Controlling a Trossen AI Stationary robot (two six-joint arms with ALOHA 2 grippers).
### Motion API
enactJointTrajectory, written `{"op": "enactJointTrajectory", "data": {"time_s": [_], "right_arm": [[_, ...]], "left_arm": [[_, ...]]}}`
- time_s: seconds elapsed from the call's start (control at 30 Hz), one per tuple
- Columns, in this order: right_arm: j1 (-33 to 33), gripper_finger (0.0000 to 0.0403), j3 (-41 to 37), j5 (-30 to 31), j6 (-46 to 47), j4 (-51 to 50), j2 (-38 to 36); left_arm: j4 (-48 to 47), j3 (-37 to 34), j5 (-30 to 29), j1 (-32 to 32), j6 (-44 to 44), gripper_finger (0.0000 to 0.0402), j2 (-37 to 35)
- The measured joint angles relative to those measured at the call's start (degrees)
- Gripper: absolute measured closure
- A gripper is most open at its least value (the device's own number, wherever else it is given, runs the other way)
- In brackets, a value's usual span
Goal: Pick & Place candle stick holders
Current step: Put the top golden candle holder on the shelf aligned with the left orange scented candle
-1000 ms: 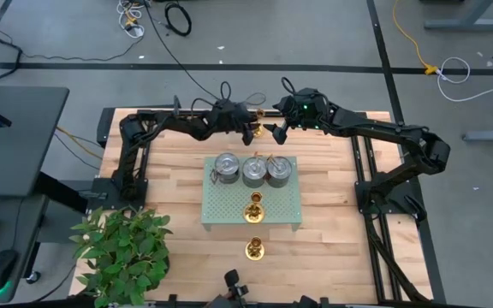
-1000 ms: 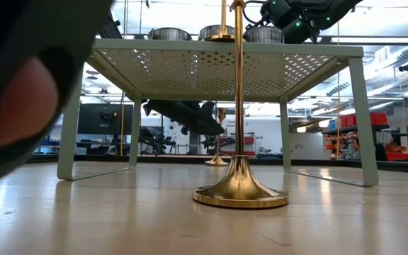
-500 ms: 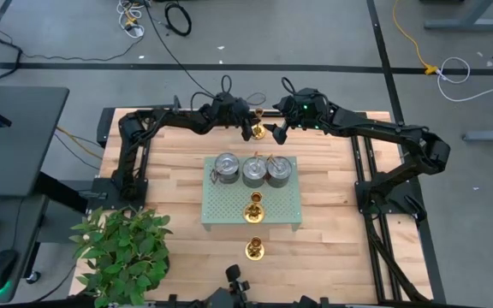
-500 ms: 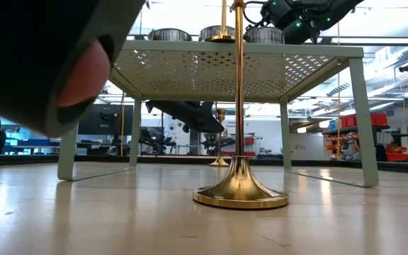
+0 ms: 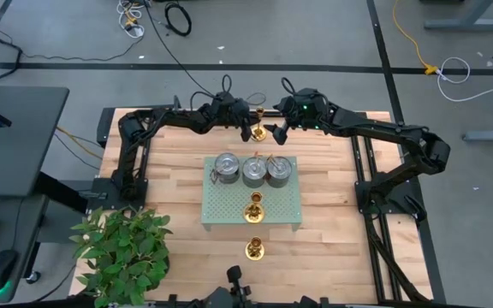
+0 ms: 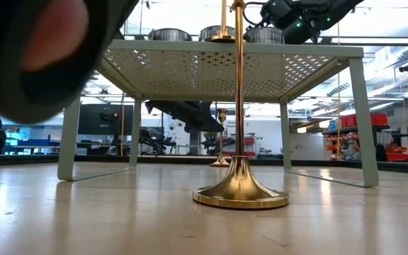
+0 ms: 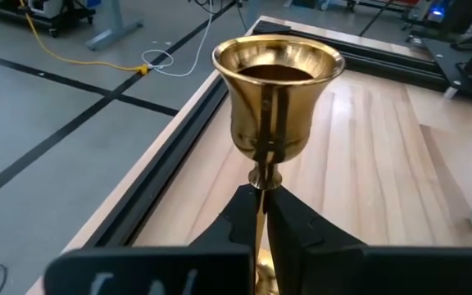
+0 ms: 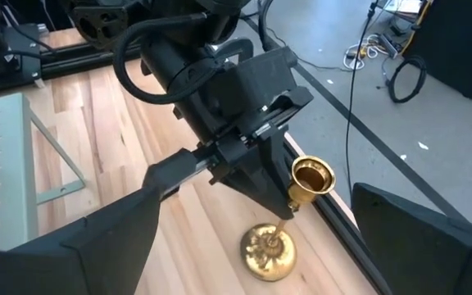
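The left gripper is at the far edge of the table, its fingers pinching the thin stem of one gold holder; its base sits on the wood. The right gripper waits just beside, w/ fingers spread wide and holding nothing. A 2nd holder stands on the green rack, in front of 3 metal tins. The 3rd holder stands on the table near the front edge, apart from the rack. A plant is at the front left corner.
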Motion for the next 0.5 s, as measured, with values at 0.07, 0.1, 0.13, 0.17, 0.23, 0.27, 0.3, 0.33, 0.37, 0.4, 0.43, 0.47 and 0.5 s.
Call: {"op": "enactJointTrajectory", "data": {"time_s": [0.07, 0.1, 0.13, 0.17, 0.23, 0.27, 0.3, 0.33, 0.37, 0.4, 0.43, 0.47, 0.5], "right_arm": [[-0.02, 0.0003, 0.0, 0.0, 0.0, -0.59, 0.0], [0.0, 0.0003, 0.0, 0.0, 0.0, -1.1, 0.0], [0.0, 0.0003, 0.0, 0.0, 0.0, -1.73, 0.0], [-0.01, 0.0003, 0.0, 0.0, 0.0, -2.35, 0.0], [-0.01, 0.0003, 0.0, 0.0, 0.19, -3.57, 0.0], [0.0, 0.0003, 0.0, 0.0, 0.79, -4.05, 0.0], [0.0, 0.0003, 0.0, 0.0, 1.5, -4.44, 0.0], [0.0, 0.0003, 0.0, 0.0, 2.01, -4.67, 0.0], [0.0, 0.0003, 0.0, 0.0, 2.23, -4.8, 0.0], [-0.01, 0.0003, 0.0, 0.0, 2.48, -4.92, 0.0], [0.0, 0.0003, 0.0, 0.0, 2.74, -4.96, 0.0], [0.0, 0.0003, 0.0, 0.0, 3.22, -4.96, 0.0], [-0.01, 0.0003, 0.0, 0.0, 3.6, -5.04, 0.0]], "left_arm": [[-0.23, 0.0, 0.02, -0.02, 0.0, 0.0391, 0.0], [-0.37, 0.0, 0.18, -0.02, 0.0, 0.0391, 0.0], [-0.49, 0.0, 0.24, -0.02, -0.02, 0.0391, -0.02], [-0.75, 0.01, 0.3, -0.02, -0.09, 0.0391, -0.05], [-1.58, 0.02, 0.48, -0.02, -0.09, 0.0391, -0.25], [-2.11, 0.02, 0.46, -0.11, -0.26, 0.0391, -0.49], [-2.57, 0.02, 0.42, -0.18, -0.58, 0.0391, -0.72], [-3.19, 0.02, 0.31, -0.3, -0.67, 0.0391, -1.05], [-4.25, 0.02, -0.04, -0.41, -0.73, 0.0391, -1.65], [-5.8, -0.03, -0.36, -0.47, -0.66, 0.0391, -2.51], [-7.04, -0.11, -0.7, -0.54, -0.24, 0.0391, -3.41], [-8.02, -0.11, -1.24, -0.66, 0.07, 0.0391, -4.34], [-9.23, -0.11, -1.49, -0.74, 0.04, 0.0391, -5.52]]}}
